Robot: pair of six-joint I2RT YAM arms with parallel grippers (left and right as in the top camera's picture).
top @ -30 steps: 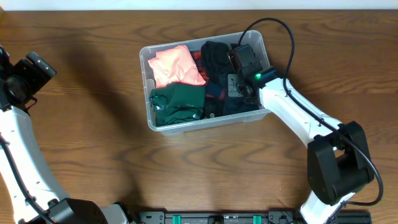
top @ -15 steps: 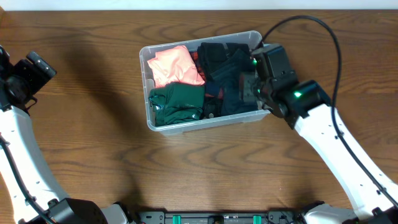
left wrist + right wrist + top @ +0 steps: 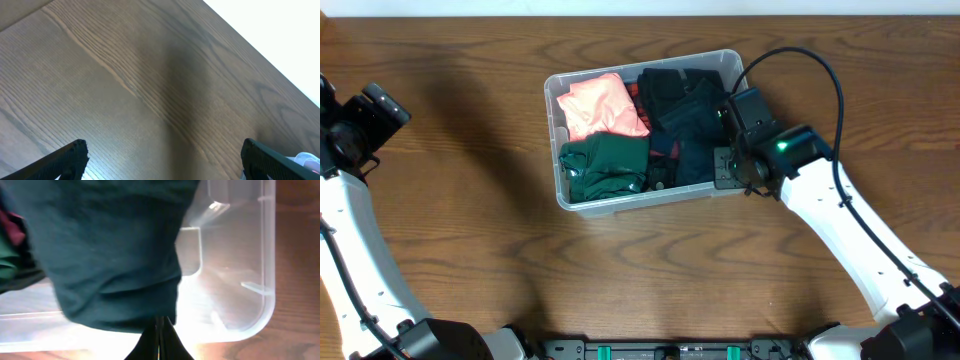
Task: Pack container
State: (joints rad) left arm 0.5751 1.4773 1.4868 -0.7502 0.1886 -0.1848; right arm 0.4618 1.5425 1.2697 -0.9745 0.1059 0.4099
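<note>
The clear plastic container (image 3: 560, 192) stands at the middle back of the table, filled with folded clothes: a salmon garment (image 3: 605, 105), a green one (image 3: 607, 165), a black one (image 3: 670, 85) and a dark teal one (image 3: 695, 155). My right gripper (image 3: 720, 165) is at the bin's right front corner, hovering above it. In the right wrist view its fingers (image 3: 160, 327) are pressed together, their tips at the lower edge of the dark teal garment (image 3: 110, 255), with the container's bare wall (image 3: 250, 255) beside them. I cannot see whether cloth is pinched. My left gripper (image 3: 365, 115) hovers far left, open (image 3: 165, 150) over bare wood.
A strip of red plaid cloth (image 3: 665, 150) shows between the green and teal garments. The right arm's black cable (image 3: 820, 70) loops over the table to the right of the bin. The table's far edge (image 3: 280, 70) meets a white background in the left wrist view.
The right gripper left the bin and is now shut at the right front corner. The left arm has not moved.
</note>
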